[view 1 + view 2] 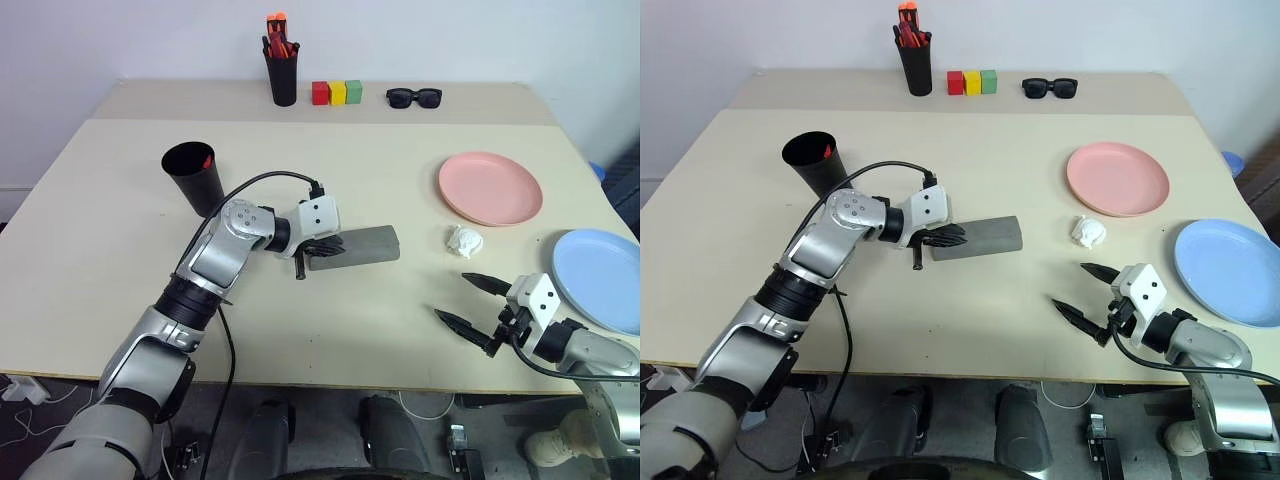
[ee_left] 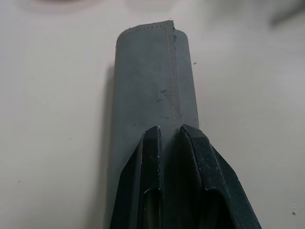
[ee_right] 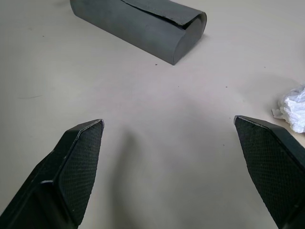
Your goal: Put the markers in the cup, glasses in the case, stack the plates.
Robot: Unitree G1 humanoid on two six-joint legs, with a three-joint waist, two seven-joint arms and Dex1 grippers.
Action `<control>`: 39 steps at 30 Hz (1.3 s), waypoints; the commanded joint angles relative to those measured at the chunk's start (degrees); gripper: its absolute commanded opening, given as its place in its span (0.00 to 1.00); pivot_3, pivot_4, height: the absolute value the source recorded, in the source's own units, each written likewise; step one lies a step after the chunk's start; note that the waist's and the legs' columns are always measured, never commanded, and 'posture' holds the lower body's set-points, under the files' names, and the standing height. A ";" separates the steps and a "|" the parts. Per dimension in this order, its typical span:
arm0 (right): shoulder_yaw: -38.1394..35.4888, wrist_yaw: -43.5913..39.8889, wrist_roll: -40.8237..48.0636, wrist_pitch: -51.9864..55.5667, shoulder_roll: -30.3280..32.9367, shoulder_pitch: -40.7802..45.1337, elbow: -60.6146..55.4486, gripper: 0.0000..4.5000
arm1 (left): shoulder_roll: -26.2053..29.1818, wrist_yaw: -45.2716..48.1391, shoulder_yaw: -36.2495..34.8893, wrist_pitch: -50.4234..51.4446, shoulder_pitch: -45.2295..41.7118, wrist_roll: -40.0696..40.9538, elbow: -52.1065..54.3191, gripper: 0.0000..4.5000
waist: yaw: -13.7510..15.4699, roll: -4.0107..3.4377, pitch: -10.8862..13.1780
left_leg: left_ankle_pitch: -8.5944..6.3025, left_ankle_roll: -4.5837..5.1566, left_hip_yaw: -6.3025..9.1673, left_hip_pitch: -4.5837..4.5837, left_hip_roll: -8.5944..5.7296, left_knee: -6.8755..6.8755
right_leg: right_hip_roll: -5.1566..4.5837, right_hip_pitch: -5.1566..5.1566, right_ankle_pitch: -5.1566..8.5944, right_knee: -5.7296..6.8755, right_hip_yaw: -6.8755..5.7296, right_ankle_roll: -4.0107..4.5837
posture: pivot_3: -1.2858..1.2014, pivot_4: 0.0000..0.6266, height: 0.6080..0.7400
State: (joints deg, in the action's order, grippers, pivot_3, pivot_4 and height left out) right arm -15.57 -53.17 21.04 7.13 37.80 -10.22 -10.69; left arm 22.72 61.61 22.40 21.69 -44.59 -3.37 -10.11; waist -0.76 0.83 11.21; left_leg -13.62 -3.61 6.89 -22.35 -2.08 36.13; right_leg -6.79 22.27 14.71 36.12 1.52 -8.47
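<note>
The grey case (image 1: 360, 246) lies closed in the middle of the table. My left gripper (image 1: 325, 246) is shut, its tips resting on the case's left end, over the flap seam (image 2: 170, 95). The black cup (image 1: 195, 177) stands behind it to the left, with a red marker (image 1: 207, 160) showing inside. The pink plate (image 1: 490, 188) sits at the right and the blue plate (image 1: 600, 280) nearer the right edge, apart. My right gripper (image 1: 458, 298) hangs open and empty near the front edge, left of the blue plate. The glasses are at the back of the table.
A crumpled white paper (image 1: 464, 241) lies between the case and the plates. At the back stand a black pen holder (image 1: 283, 75) with orange-red pens, three coloured blocks (image 1: 335, 93) and black sunglasses (image 1: 414, 97).
</note>
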 commanded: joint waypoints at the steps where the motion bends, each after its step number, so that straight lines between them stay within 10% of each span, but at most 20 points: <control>1: -1.76 1.47 1.60 0.44 -0.11 0.72 -1.04 1.00 | -1.01 -4.78 -3.04 -0.61 1.03 0.47 -0.86 0.14 | 0.04 0.00 0.00 | 0.00 0.00 0.00 0.00 0.00 0.01 | 0.00 0.00 0.00 0.00 0.00 0.00 | 0.52 0.24 1.00; 15: -14.76 24.42 -2.99 9.40 -1.25 0.48 -4.04 1.00 | -3.94 -4.97 -13.61 -3.55 6.14 17.23 14.70 0.14 | 0.34 0.00 0.04 | 0.01 -0.01 0.02 -0.15 -0.01 -0.01 | -0.01 0.16 -0.02 0.00 0.00 0.04 | 0.52 0.24 1.00; 24: -14.02 28.74 -9.82 8.77 0.03 0.63 5.96 1.00 | -2.45 6.87 -10.26 2.49 2.34 25.22 12.75 0.99 | -0.05 -0.04 0.02 | 0.00 0.01 -0.02 -0.12 -0.01 -0.02 | -0.01 0.13 -0.02 -0.03 0.00 0.06 | 0.52 0.24 1.00; 36: -11.37 29.44 -9.95 11.81 -1.16 3.09 6.87 1.00 | 1.37 12.64 -8.56 2.64 0.65 25.34 12.61 0.99 | -0.06 -0.08 0.00 | 0.00 0.01 -0.02 -0.11 -0.01 -0.03 | -0.01 0.12 -0.01 -0.04 0.01 0.06 | 0.52 0.24 1.00; 39: -11.46 29.57 -9.98 12.38 -0.81 3.52 7.57 0.82 | 2.37 13.85 -8.13 2.25 0.63 25.17 12.62 1.00 | -0.07 -0.08 0.00 | 0.00 0.01 -0.02 -0.12 -0.01 -0.04 | -0.01 0.13 -0.01 -0.04 0.01 0.06 | 0.52 0.24 1.00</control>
State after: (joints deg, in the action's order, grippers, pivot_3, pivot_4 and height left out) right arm -25.92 -23.98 10.93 19.46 36.56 -6.95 -2.91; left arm 24.80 74.74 14.48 24.44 -43.11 21.02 1.05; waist -0.83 0.75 11.21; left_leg -13.62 -3.60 6.87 -22.47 -2.09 36.09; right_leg -6.81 22.40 14.70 36.09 1.53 -8.41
